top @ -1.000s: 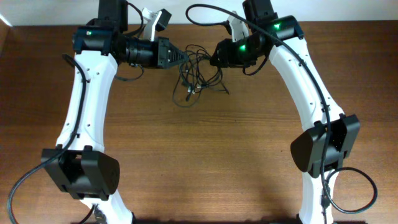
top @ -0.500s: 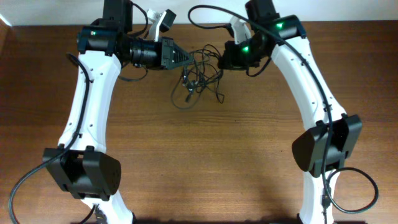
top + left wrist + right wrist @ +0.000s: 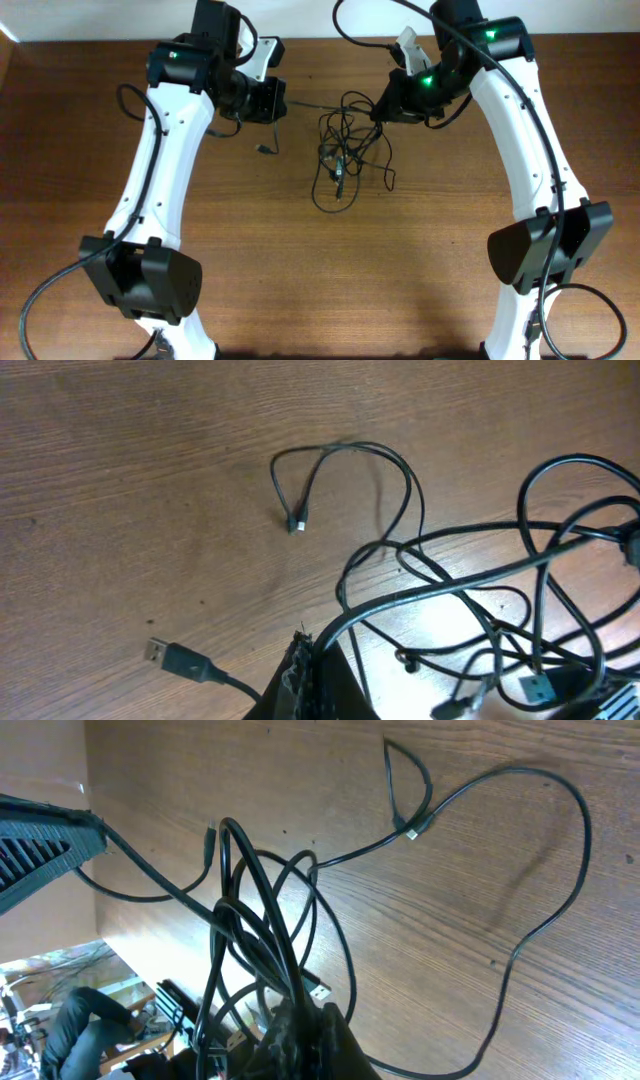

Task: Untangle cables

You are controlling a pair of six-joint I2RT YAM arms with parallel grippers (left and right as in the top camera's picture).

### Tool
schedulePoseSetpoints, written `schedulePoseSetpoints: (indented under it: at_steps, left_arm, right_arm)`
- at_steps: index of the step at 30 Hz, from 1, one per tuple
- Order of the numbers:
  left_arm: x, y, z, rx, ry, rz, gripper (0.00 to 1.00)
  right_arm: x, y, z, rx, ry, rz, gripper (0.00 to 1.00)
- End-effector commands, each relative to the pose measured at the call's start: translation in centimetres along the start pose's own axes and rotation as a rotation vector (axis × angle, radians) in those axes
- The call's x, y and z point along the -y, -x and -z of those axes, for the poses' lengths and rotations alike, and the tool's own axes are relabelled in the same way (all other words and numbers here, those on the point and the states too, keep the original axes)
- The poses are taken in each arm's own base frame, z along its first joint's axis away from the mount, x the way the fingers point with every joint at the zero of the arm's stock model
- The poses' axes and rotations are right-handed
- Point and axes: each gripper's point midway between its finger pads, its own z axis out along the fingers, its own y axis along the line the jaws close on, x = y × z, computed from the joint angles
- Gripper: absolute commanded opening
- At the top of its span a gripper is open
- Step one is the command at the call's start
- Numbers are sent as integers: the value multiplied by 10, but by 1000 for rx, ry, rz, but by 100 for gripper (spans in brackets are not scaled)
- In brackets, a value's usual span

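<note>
Cables (image 3: 340, 150), black, one tangled bunch over counter (image 3: 300, 260); left fingers (image 3: 312, 678) and right fingers (image 3: 312, 1038) each clamped on strands.

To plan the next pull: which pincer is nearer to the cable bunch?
Right. The right pincer sits at the right edge of the cable bunch; the left pincer stands apart to its left, linked by one strand.
</note>
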Motion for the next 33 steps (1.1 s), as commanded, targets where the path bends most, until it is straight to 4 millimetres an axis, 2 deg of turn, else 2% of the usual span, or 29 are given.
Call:
schedulePoseSetpoints:
  at_steps: [1, 3, 5, 8, 10, 11, 12, 14, 16, 19, 21, 25, 30, 33]
  left_arm:
    - [-71, 4, 27, 42, 298, 63, 0]
    - [-71, 4, 27, 42, 298, 63, 0]
    - [-69, 3, 26, 39, 287, 64, 0]
    - [-42, 2, 21, 30, 124, 64, 0]
    - [-33, 2, 20, 32, 74, 63, 0]
    - [-34, 2, 20, 32, 76, 55, 0]
    - [-34, 2, 20, 32, 76, 52, 0]
    - [-34, 3, 20, 36, 75, 43, 0]
    - [-29, 3, 19, 36, 46, 43, 0]
    - [-5, 7, 20, 50, -92, 35, 0]
    - [-2, 12, 21, 63, -109, 117, 0]
    - [2, 18, 20, 77, -120, 232, 0]
    - [16, 15, 15, 60, -140, 213, 0]
    - [33, 14, 18, 56, -231, 116, 0]
  right_arm:
    - [85, 6, 40, 75, -358, -80, 4]
    - [93, 7, 42, 77, -405, -81, 4]
    - [92, 6, 41, 73, -403, -80, 4]
    - [88, 3, 38, 60, -402, -73, 5]
    - [87, 3, 37, 58, -401, -72, 23]
    - [87, 2, 38, 56, -399, -73, 39]
    - [87, 2, 37, 54, -399, -75, 51]
    - [84, 1, 35, 49, -377, -81, 59]
    - [74, 0, 27, 33, -319, -79, 59]
    - [61, -1, 9, 9, -283, -103, 59]
    - [54, 0, -11, -5, -279, -159, 59]
    - [37, 13, -39, 26, -258, -182, 59]
    - [6, 31, -58, 100, -216, -78, 59]
    - [3, 41, -64, 123, -201, -38, 59]
